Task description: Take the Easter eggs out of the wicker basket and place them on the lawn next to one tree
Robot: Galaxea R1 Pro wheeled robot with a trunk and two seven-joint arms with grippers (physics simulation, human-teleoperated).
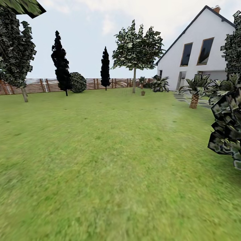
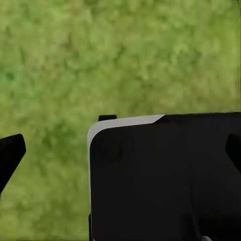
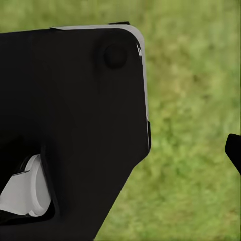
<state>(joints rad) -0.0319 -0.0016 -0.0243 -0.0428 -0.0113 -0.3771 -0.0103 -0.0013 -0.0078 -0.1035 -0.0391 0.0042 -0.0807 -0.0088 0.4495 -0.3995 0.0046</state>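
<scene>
The lawn reads as matt, mottled green grass with a soft, blurred texture. The far fence looks like brown wooden slats laid horizontally. The house has smooth, matt white walls and dark, glossy window panes. The tree has a pale, bare trunk under blocky, flat-textured leaves. In both wrist views, the robot's base is smooth matt black with a light grey edge.

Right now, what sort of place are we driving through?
A garden or back yard: a wide lawn, a brown slatted fence along the far edge, a leafy tree and a white house beyond.
</scene>
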